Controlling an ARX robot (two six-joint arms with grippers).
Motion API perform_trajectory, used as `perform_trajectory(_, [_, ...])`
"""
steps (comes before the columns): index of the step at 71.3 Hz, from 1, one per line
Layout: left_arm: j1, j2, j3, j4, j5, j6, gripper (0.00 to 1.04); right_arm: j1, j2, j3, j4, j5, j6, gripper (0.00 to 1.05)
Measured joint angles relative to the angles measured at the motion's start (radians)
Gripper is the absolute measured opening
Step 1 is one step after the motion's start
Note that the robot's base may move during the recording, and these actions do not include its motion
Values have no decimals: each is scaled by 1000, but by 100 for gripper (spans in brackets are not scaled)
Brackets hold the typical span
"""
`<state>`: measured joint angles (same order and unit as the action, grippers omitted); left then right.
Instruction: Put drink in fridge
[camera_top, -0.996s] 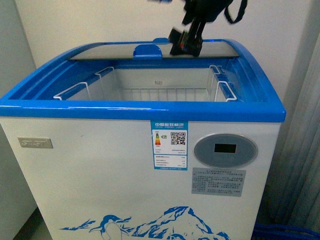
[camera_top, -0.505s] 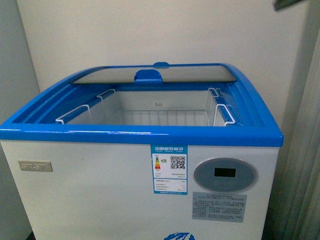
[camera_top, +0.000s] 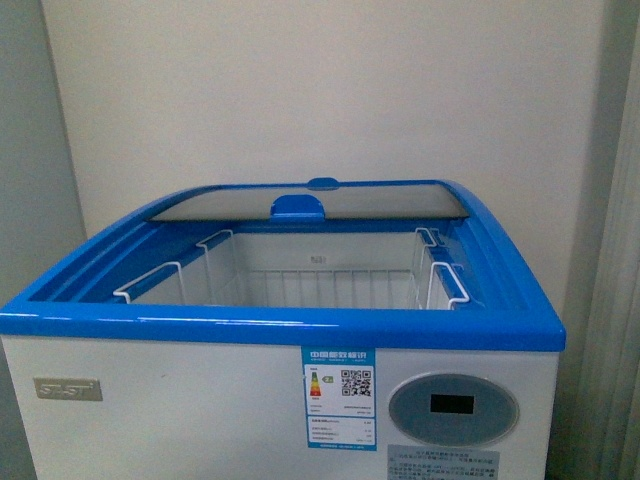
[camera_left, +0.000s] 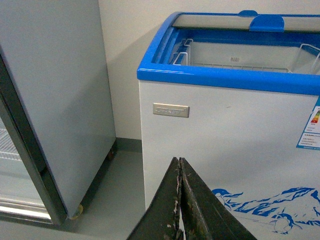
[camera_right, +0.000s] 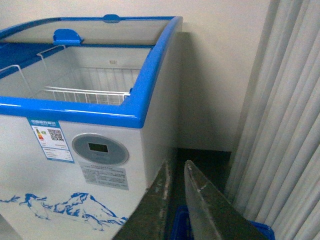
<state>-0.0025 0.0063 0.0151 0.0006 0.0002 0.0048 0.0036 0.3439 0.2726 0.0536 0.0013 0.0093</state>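
**Both claws empty, fridge open**

My left claw (camera_left: 179, 200) sits low in its wrist picture, tips pressed together on nothing. My right claw (camera_right: 176, 200) shows a narrow gap, seemingly nearly closed, also empty. Beyond them stands the fridge (camera_top: 200, 400), filling the front picture's lower half, lid (camera_top: 310, 202) slid back, white wire basket (camera_top: 300, 290) inside. I see no drink anywhere.
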Motion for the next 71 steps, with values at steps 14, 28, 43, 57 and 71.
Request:
perform_trajectory(14, [0,0,0,0,0,0,3,-2,-87,-113,29,-2,-4,3])
perform_trajectory(28, [0,0,0,0,0,0,3,-2,-200,-157,-49,-2,-4,3])
perform_trajectory(43, [0,0,0,0,0,0,3,-2,-270,-195,-65,-2,-5,3])
perform_trajectory(57, [0,0,0,0,0,0,3,-2,-291,-216,-61,-2,-5,3])
perform_trajectory(71, [0,0,0,0,0,0,3,-2,-331,-257,-58,-1,-6,3])
